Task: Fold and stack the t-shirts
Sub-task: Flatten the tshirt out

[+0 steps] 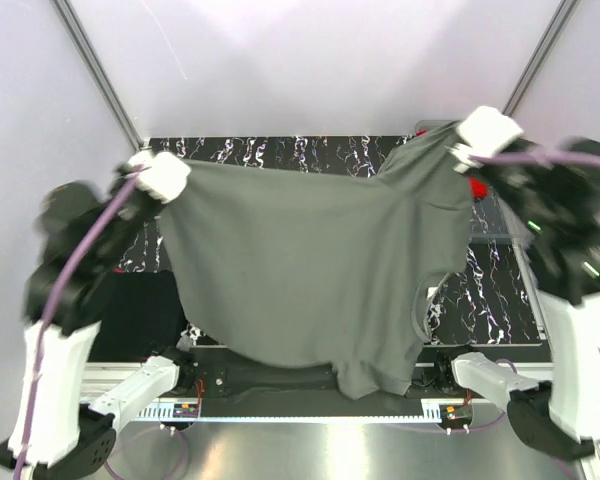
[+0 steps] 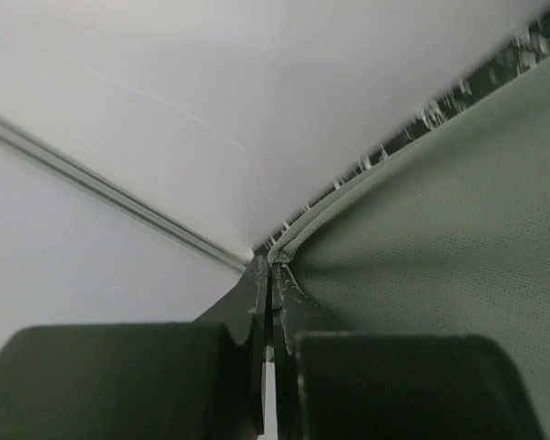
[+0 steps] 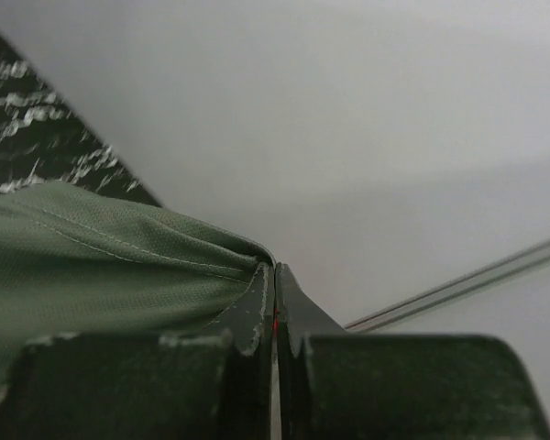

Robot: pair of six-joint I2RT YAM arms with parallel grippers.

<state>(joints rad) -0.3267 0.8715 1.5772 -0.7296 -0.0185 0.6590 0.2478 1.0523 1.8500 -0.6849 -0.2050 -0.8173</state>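
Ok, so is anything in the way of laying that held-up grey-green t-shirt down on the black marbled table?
Cannot fully tell: the grey-green cloth t-shirt, pinched by the left gripper and right gripper, hides the black marbled table beneath it. A black cloth lies by its left edge.

The right gripper [image 3: 275, 275] is in the middle, at the bottom of the picture. Its two dark fingers [image 3: 247, 316] are pressed tight together. They pinch the edge of a grey-green shirt [image 3: 101, 266]. The shirt spreads out to the left from the fingers. It has tiny dots in the cloth and a thin line of stitches near its top edge. A small red spot shows in the crack between the fingers. Behind the shirt, at the top left, is a black table [image 3: 37, 128] with white squiggles. A pale wall [image 3: 367, 119] fills the rest. A thin metal bar [image 3: 467, 280] slants across the lower right.
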